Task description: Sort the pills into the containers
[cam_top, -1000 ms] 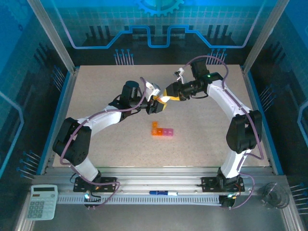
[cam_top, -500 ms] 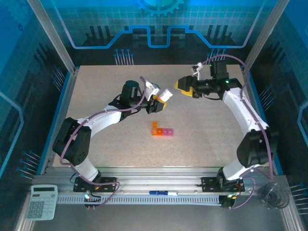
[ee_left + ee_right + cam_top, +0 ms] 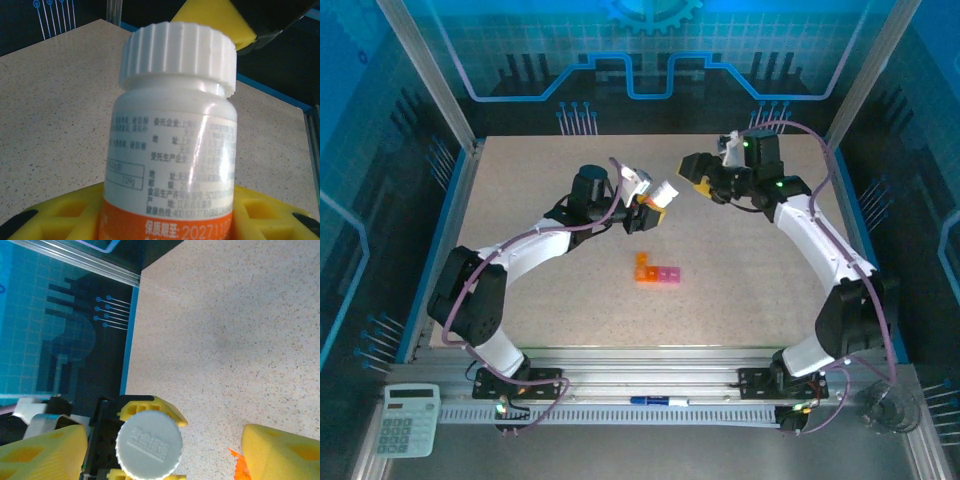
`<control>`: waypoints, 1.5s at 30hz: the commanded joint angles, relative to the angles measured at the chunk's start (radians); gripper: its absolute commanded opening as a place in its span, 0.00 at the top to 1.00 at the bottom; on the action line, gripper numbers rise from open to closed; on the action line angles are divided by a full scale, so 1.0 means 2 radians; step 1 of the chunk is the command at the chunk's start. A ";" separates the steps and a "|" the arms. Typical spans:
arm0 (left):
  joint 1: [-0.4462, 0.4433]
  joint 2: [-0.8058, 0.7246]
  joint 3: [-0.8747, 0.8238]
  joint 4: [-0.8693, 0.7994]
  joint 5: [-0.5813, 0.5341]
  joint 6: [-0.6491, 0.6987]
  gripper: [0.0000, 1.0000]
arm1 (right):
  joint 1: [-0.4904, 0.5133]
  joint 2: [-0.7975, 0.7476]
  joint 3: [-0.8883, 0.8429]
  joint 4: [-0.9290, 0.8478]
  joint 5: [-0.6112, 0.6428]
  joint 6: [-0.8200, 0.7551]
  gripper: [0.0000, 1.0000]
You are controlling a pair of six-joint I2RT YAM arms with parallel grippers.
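- Top view: the left gripper (image 3: 648, 208), just left of frame centre, is clamped on the white bottle (image 3: 664, 192), whose capped end points toward the upper right. The right gripper (image 3: 696, 175) hovers just beyond that end, apart from it, with its jaws spread. The containers (image 3: 658, 271) lie on the table (image 3: 540, 200) below centre, well apart from both claws (whether any lid stands open is too small to tell).
- Left wrist view: the bottle stands in the middle with its ribbed cap (image 3: 179, 55) seated on the neck. Yellow fingers (image 3: 60, 217) grip its lower part along the bottom edge. The label (image 3: 170, 150) carries rows of small Chinese print, mostly too fine to read. An orange band (image 3: 165, 230) at the bottom shows white digits beginning "202711", cut off by the frame. A yellow pad of the right gripper sits at the top edge, just behind the cap.
- Right wrist view: its own pads (image 3: 40, 450) sit wide apart in the lower corners. The cap shows end-on at bottom centre, between them but farther off and untouched. Its raised lettering is too blurred to read.
- Risks, as I judge them: the cap is on, so no pills can leave yet. If the right claw closes off-centre on the cap, it may slip on the ribs. The bottle is held only low down, so twisting the cap could turn it in the left fingers. If it is opened tilted and far from the containers, pills would scatter over the table.
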 commanded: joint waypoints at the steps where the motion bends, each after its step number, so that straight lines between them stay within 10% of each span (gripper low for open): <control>1: 0.002 -0.017 0.019 0.008 0.003 0.009 1.00 | 0.017 0.019 0.021 0.008 0.017 0.009 0.18; 31: 0.002 -0.004 0.029 0.027 0.036 -0.014 1.00 | 0.032 0.045 0.009 0.075 -0.090 -0.097 0.59; 38: 0.004 -0.003 0.026 0.069 0.081 -0.075 1.00 | 0.018 0.041 -0.012 0.138 -0.174 -0.174 0.54; 45: 0.005 -0.005 0.021 0.064 0.053 -0.061 1.00 | 0.000 -0.002 -0.037 0.191 -0.134 -0.083 0.19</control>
